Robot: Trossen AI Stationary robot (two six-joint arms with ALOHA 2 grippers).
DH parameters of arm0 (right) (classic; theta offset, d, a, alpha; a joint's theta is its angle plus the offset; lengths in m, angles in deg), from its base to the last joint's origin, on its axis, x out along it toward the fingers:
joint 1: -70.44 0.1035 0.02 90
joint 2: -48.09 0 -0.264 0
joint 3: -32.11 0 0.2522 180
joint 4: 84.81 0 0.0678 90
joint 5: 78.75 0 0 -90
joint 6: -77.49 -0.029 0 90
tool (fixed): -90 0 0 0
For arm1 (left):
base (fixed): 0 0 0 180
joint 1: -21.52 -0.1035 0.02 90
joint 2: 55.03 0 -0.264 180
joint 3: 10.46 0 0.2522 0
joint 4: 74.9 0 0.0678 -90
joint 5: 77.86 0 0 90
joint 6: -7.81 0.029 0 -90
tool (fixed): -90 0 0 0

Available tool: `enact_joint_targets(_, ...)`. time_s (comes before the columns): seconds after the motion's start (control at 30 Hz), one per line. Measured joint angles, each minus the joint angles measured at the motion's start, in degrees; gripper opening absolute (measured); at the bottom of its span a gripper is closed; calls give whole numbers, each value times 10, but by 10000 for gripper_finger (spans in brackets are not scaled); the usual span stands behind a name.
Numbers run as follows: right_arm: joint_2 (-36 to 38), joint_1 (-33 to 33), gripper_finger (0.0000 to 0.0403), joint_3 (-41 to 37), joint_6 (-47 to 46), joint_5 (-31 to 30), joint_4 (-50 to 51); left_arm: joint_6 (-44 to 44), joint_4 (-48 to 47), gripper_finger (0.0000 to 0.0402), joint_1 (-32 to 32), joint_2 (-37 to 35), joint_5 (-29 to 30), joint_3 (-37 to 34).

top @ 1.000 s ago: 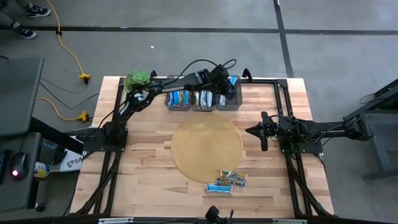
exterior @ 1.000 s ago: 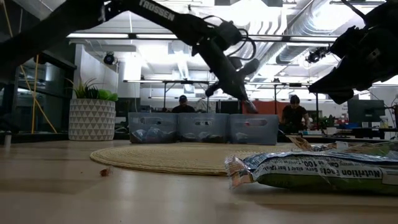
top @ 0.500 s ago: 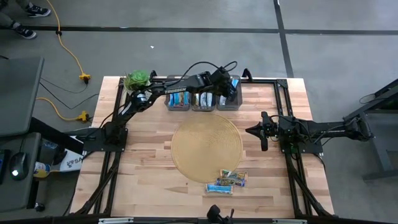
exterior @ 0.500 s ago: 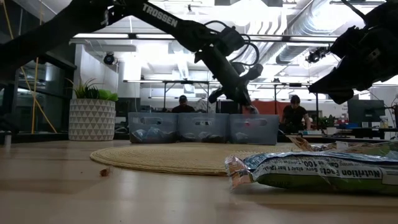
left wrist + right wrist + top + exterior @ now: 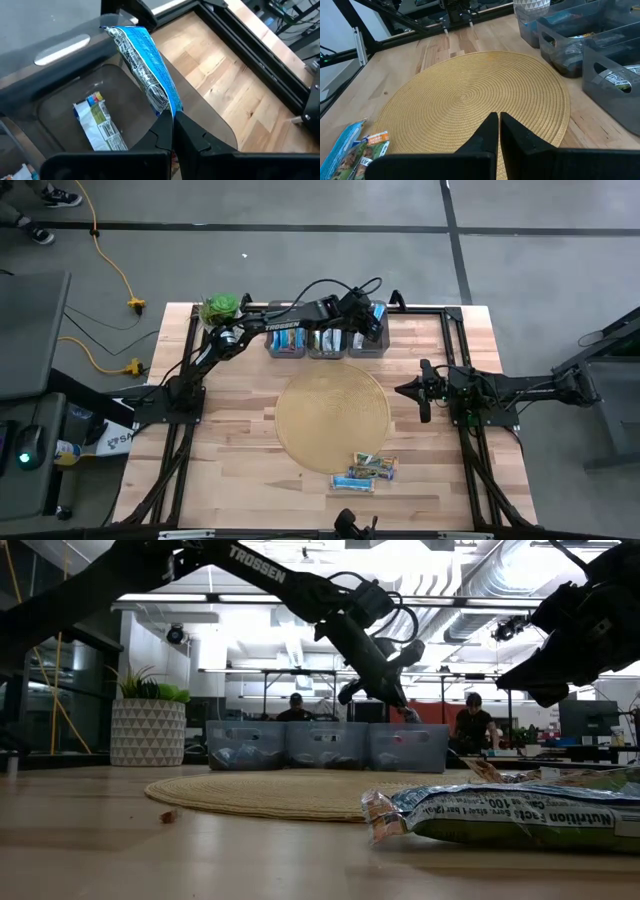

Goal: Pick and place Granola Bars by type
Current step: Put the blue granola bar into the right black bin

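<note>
My left gripper (image 5: 366, 327) reaches across to the far edge and hangs over the rightmost of three grey bins (image 5: 368, 342), shut on a blue-and-white granola bar (image 5: 145, 65). In the low view it (image 5: 408, 714) slants down just above that bin (image 5: 408, 747). One more blue-and-white bar (image 5: 97, 122) lies flat on that bin's floor. A few bars (image 5: 365, 471) lie in a small heap near the table's near edge. My right gripper (image 5: 421, 394) waits shut at the table's right, over bare wood. My left gripper pinches the blue-and-white bar by one crimped end (image 5: 166, 106) between its two fingers. The fingers come from above, slanting down. The bar is lifted clear and sticks out beyond the fingertips over the open bin, its free end (image 5: 117, 31) near the bin's rim.
A round woven mat (image 5: 332, 415) covers the table's middle. The left bin (image 5: 286, 341) and middle bin (image 5: 327, 341) hold other bars. A potted plant (image 5: 220, 307) stands at the far left corner. People sit in the room behind (image 5: 474, 718).
My left gripper has edged a little toward the table's right over the rightmost bin and sunk slightly, still shut on the bar.
</note>
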Motion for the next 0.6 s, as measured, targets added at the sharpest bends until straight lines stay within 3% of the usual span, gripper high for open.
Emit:
enact_joint_targets(0.27, 0, 0, 0, 0, 0, 0, 0, -22, 0, 1, 0, 0, 38, 0)
enact_joint_targets(0.6, 0, 0, 0, 0, 0, 0, 0, -33, -3, 1, 0, 0, 31, 0)
